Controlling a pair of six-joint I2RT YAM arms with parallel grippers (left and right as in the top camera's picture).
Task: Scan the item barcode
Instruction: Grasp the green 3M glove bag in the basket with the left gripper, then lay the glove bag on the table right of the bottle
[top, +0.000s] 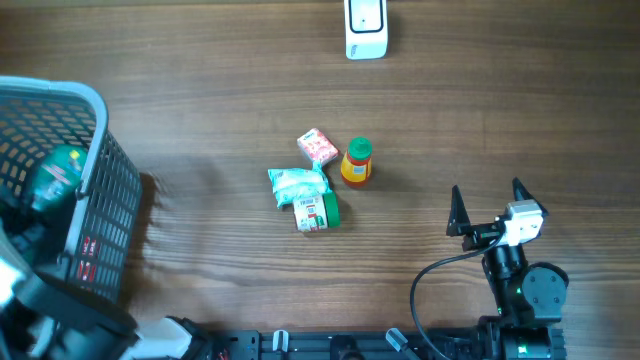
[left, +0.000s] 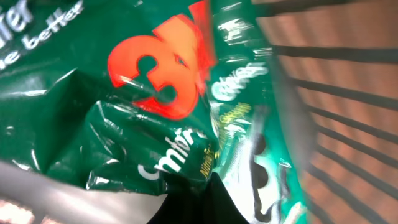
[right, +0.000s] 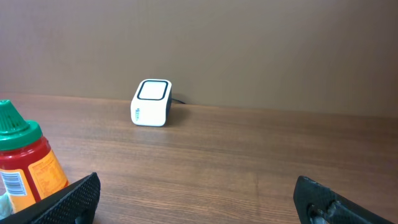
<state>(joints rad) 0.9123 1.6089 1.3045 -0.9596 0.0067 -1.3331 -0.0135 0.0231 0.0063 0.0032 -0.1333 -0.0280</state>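
Green packet (left: 155, 93) inside basket (top: 112, 200); bottle (top: 356, 162), pink box (top: 317, 147) mid-table; scanner (top: 366, 28) beyond

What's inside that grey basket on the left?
A shiny green packet with red print is held by my left gripper in the basket. Whatever sits beneath the packet is covered, so I cannot tell.

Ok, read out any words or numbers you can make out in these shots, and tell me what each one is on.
"3", large and red, on the green bag.
"e better", white, cut off at the picture's edge, same bag.
Other white and yellow script on that bag: too crumpled and blurred to read.
Label on the red bottle: too small.
Side mark on the white scanner: too small.
Print on the mid-table packets: too small.
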